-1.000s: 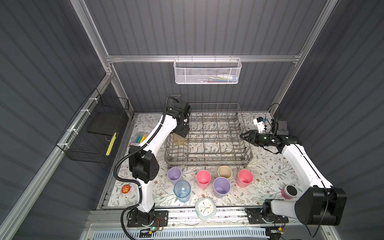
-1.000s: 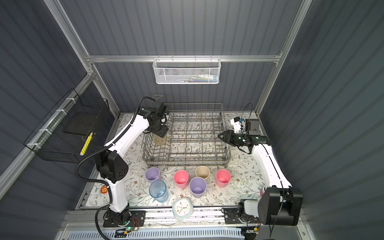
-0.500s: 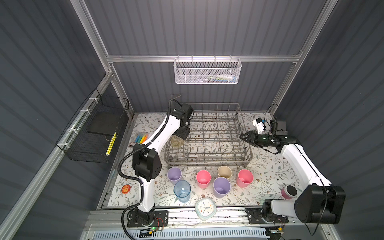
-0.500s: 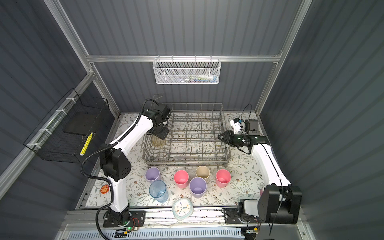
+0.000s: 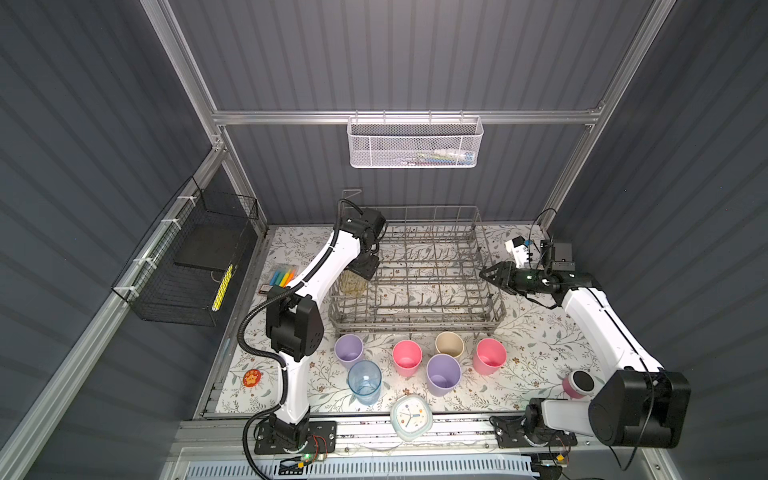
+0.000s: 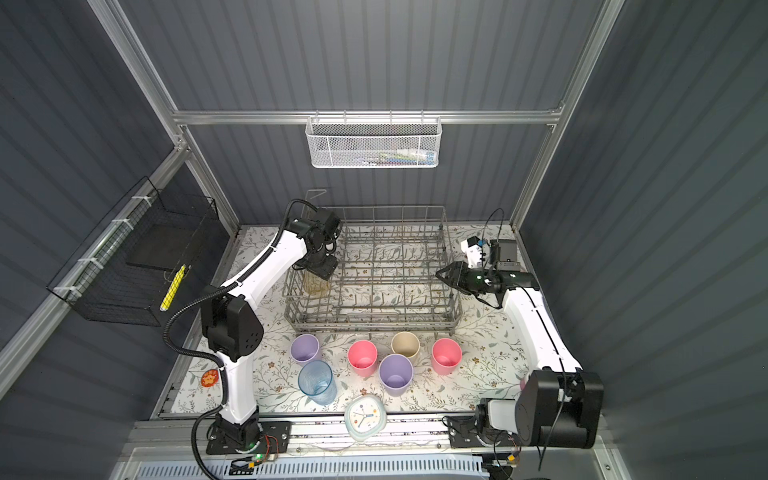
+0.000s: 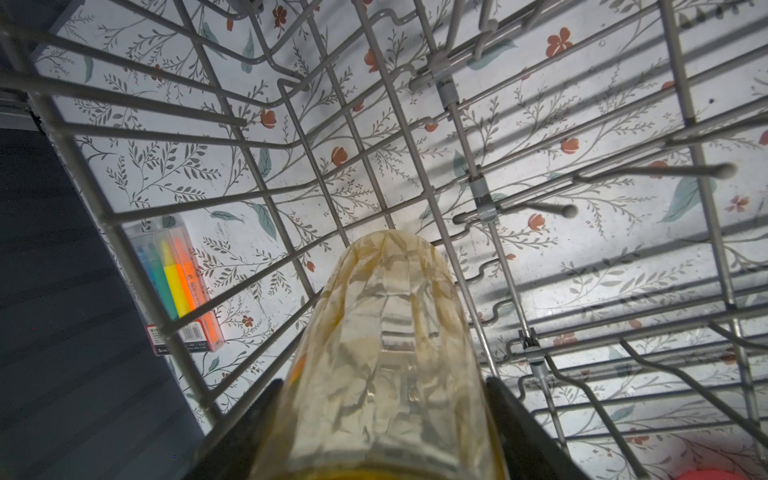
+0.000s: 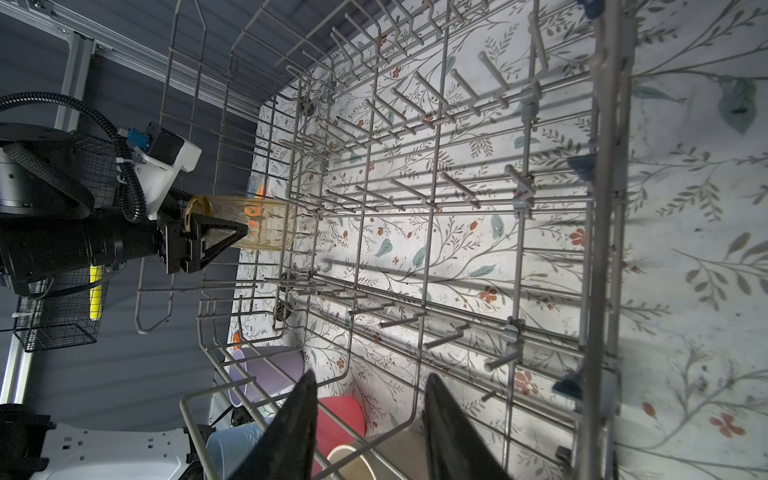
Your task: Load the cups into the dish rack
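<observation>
In both top views the patterned glass (image 5: 352,286) is seen on end inside the dish rack (image 5: 415,321), near its left wall, and is grasped from above by the left gripper (image 5: 366,268). Six other cups (image 5: 444,374) are seen on the table (image 5: 540,332) in front of the rack. The right gripper (image 5: 487,274) is held just beside the rack's right wall.

In the left wrist view the glass is clamped between both fingers (image 7: 523,432).

In the right wrist view the right gripper's jaws are parted, and nothing is held between them.
</observation>
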Tool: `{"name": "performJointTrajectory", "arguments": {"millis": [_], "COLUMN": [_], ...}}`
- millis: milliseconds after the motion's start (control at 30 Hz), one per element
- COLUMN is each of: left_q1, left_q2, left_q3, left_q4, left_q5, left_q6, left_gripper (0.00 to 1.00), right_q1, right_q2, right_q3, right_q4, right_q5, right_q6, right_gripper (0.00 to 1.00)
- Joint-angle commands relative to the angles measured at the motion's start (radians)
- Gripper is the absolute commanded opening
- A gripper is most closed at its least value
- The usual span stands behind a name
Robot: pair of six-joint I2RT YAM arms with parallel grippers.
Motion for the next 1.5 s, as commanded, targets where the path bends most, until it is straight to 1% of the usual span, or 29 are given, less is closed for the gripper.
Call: {"name": "performJointTrajectory", "arguments": {"millis": [0,1000,1200,1467], "left_q1": [-0.007,-0.008,-0.010,-0.013], "left_q2": [-0.017,-0.028,-0.030,-0.028], "left_q3": [-0.025,-0.001,0.002,0.007], "left_q4": [0.001,-0.019,-0.020,-0.019], "left_q5": [0.016,-0.034,-0.052,-0.063], "left_q6": [-0.009,-0.025,-0.032,-0.034], "left_gripper": [0.64,0.75,0.80,0.81], "right_q1": [-0.003,-0.003,-0.004,-0.004], "right_q2": [-0.001,0.015,0.015,0.017], "right_q3": [-0.006,-0.009,-0.010,-0.012], "right_q4": [-0.001,0.003,0.003,0.007], "right_q5": [-0.012,-0.021,-0.022,-0.026], "right_q6": [-0.009,-0.003,-0.004,-0.004], "right_gripper": [0.44,0.43,0.43,0.43]}}
